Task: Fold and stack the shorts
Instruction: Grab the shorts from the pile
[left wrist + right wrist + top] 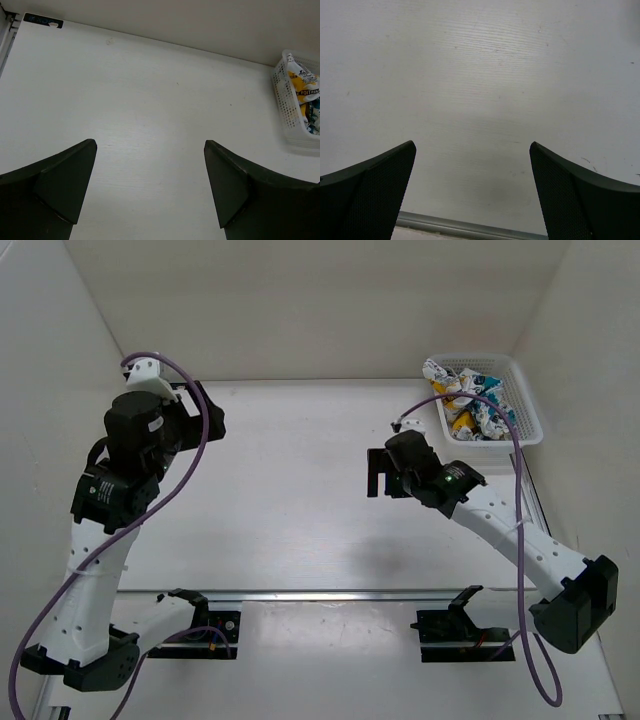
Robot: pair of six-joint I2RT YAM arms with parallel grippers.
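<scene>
The shorts (466, 403), white with yellow and teal patches and black lettering, lie crumpled in a white mesh basket (528, 397) at the back right of the table. They also show at the right edge of the left wrist view (303, 88), inside the basket (284, 107). My left gripper (208, 412) is open and empty over the back left of the table, far from the shorts; bare table shows between its jaws (150, 145). My right gripper (376, 472) is open and empty over the middle of the table, in front and to the left of the basket (472, 145).
White walls close in the table at the back and both sides. A metal rail (330, 594) runs along the table's near edge by the arm bases and shows in the right wrist view (470, 228). Purple cables hang along both arms.
</scene>
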